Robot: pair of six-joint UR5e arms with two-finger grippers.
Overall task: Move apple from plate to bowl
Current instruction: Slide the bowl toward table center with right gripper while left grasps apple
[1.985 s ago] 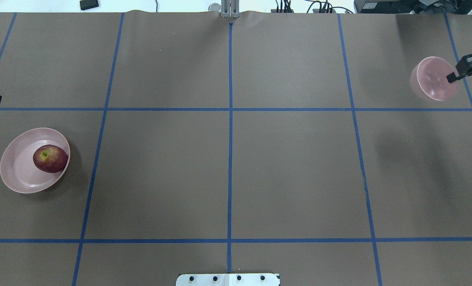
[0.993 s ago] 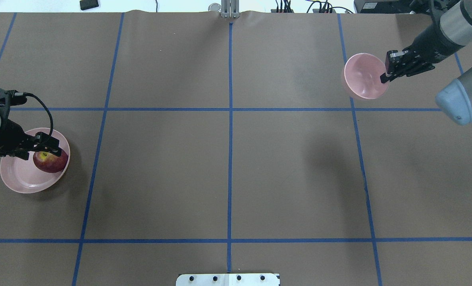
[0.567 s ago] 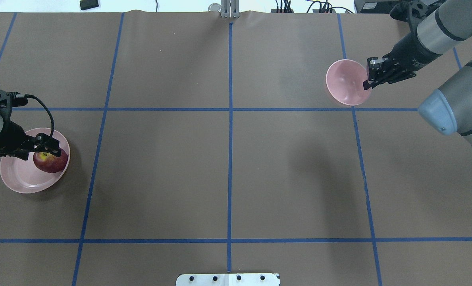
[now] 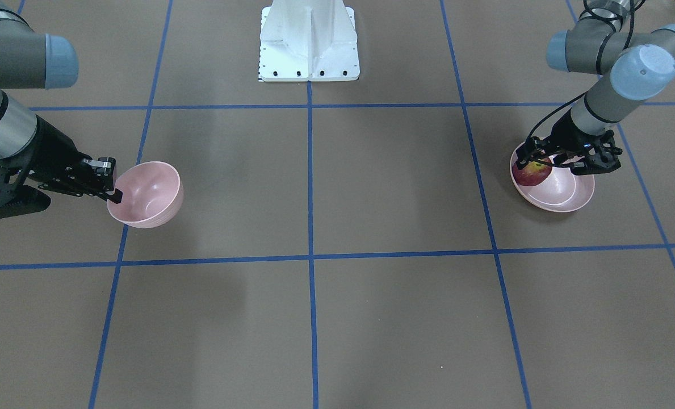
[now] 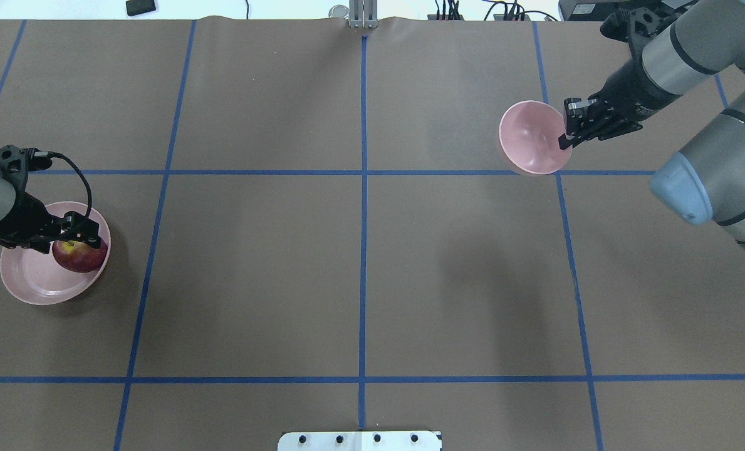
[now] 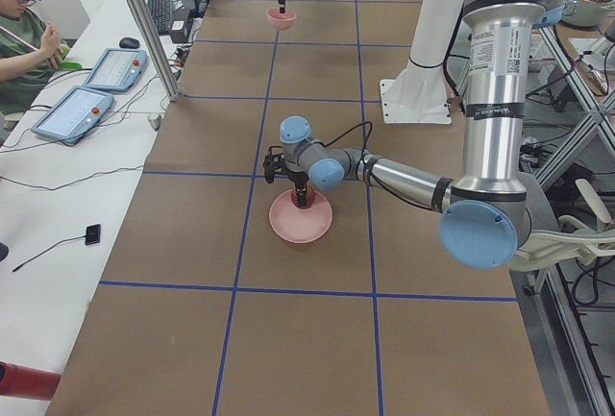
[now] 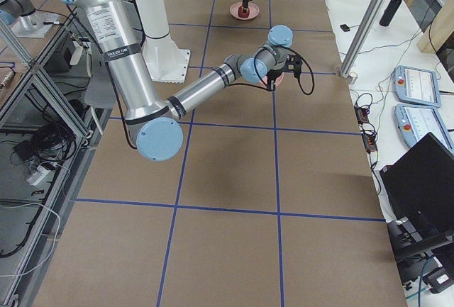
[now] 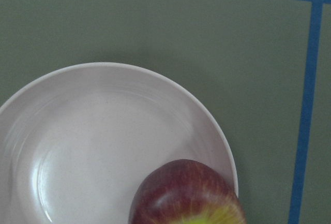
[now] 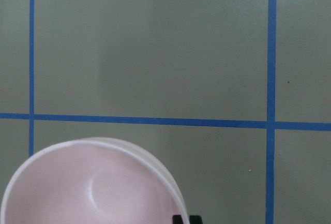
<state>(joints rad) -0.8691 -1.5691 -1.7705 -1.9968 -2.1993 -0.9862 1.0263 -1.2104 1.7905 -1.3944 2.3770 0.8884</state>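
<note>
My overhead and front cameras face each other across the table; wrist cameras look down, close above plate and bowl.

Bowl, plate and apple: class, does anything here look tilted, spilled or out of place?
The bowl looks odd: it is tilted, pinched at its rim by the right gripper, not standing level. The apple sits off-centre against the rim of the plate. Nothing is spilled or damaged.

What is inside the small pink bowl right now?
Nothing shows inside the bowl: its pink inner wall is bare. The right gripper covers a bit of rim. The apple sits on the plate.
</note>
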